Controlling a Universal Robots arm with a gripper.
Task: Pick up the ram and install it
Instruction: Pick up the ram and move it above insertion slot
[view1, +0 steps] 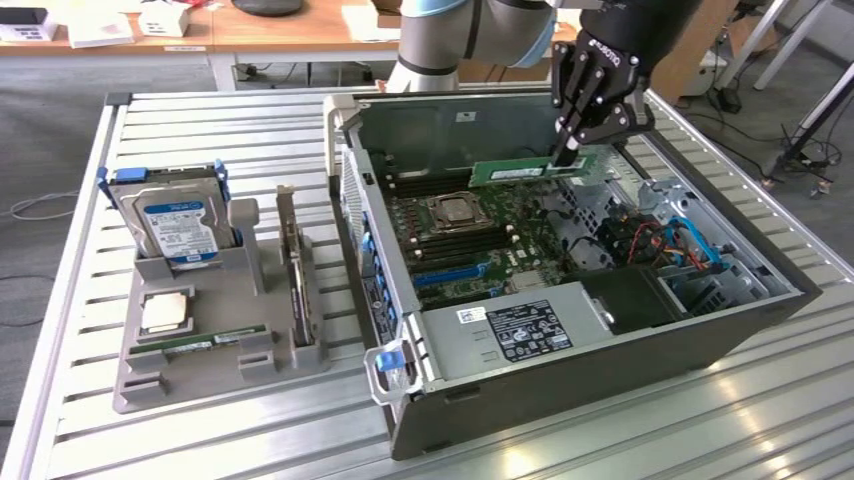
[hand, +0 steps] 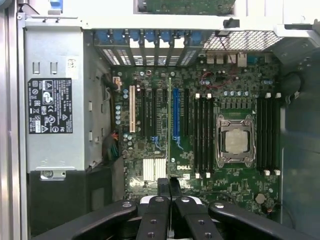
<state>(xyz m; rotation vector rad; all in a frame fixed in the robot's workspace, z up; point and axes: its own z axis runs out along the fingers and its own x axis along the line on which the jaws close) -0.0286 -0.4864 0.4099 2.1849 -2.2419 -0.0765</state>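
Gripping the ram (view1: 527, 171) partway along its length, the gripper (view1: 571, 157) is hanging over the open case (view1: 601, 400), its fingers clamped on the green stick. The ram is lying level on its long edge, in the air above the motherboard (view1: 501, 255), near the socket (view1: 461, 213). In the wrist view it is showing edge-on as a thin line (hand: 170, 125) running out from between the fingers (hand: 163, 187), beside the blue slot (hand: 175, 115). On the tray (view1: 140, 385) at the exterior view's left, a hard drive (view1: 174, 222) is standing upright and a processor (view1: 167, 312) is lying flat.
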